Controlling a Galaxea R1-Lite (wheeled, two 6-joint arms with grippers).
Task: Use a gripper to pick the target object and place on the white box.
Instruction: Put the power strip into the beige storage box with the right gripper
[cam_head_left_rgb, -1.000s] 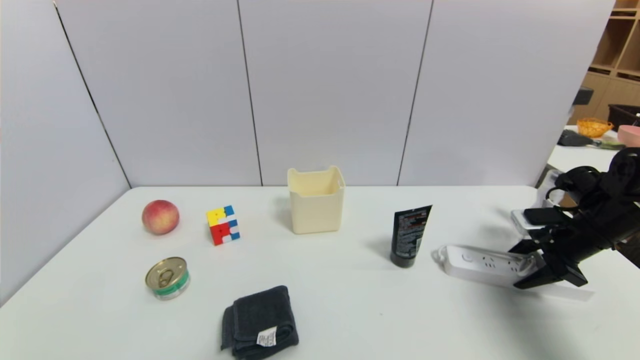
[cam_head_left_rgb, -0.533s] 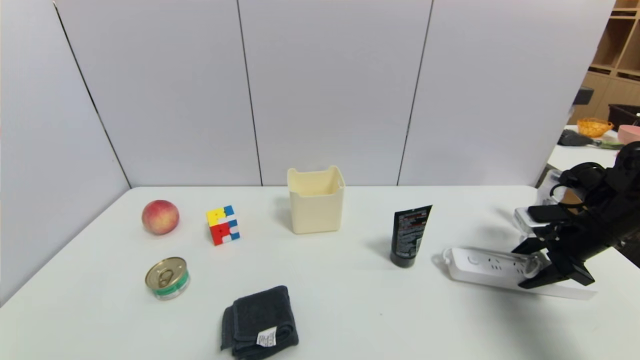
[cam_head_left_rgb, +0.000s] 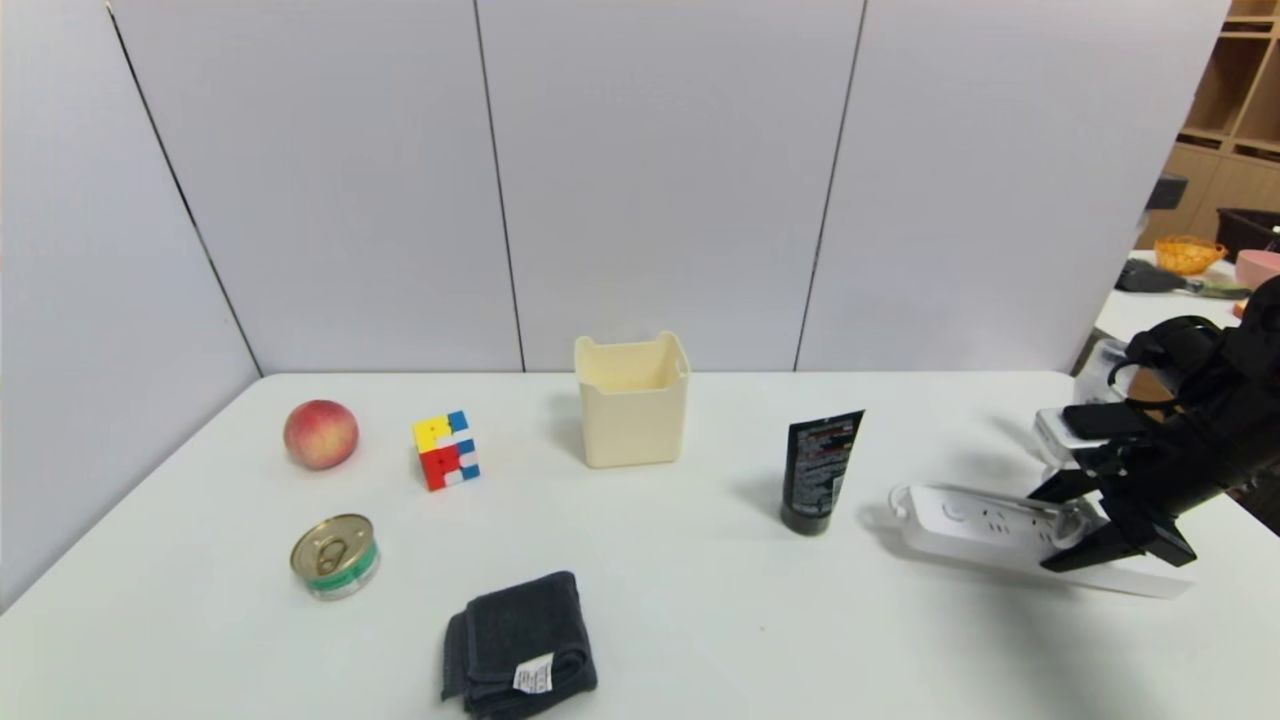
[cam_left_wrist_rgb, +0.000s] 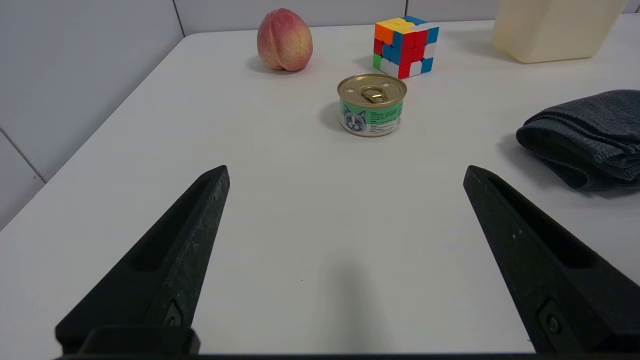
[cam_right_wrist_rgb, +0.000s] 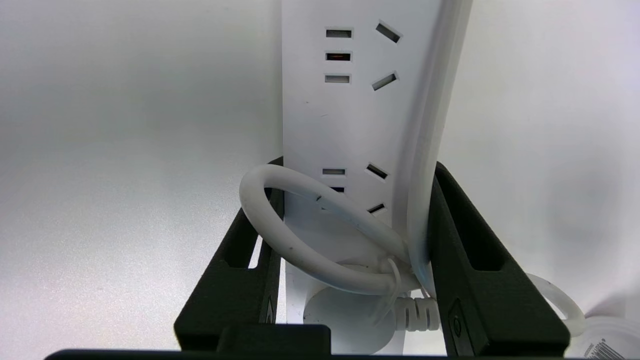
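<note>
Since the earlier frame, the power strip (cam_head_left_rgb: 1000, 530) has tipped up at its left end and slid slightly toward the worktop's (cam_head_left_rgb: 700, 620) right edge, carried by the right end effector (cam_head_left_rgb: 1085, 525), whose jaws clamp its sides beside the looped cord (cam_right_wrist_rgb: 310, 235). It sits near the right edge, just right of the black tube (cam_head_left_rgb: 818, 470). The white box (cam_head_left_rgb: 632, 400) stands at the back edge's middle. Near the front-left corner, the left end effector (cam_left_wrist_rgb: 345, 175) hovers with jaws spread.

A white table (cam_head_left_rgb: 700, 620) carries a peach (cam_head_left_rgb: 320, 433), puzzle cube (cam_head_left_rgb: 446, 450), pet-food can (cam_head_left_rgb: 335, 556), folded grey towel (cam_head_left_rgb: 520, 645), cream box (cam_head_left_rgb: 632, 400), black tube (cam_head_left_rgb: 818, 470) and power strip (cam_head_left_rgb: 990, 525)
</note>
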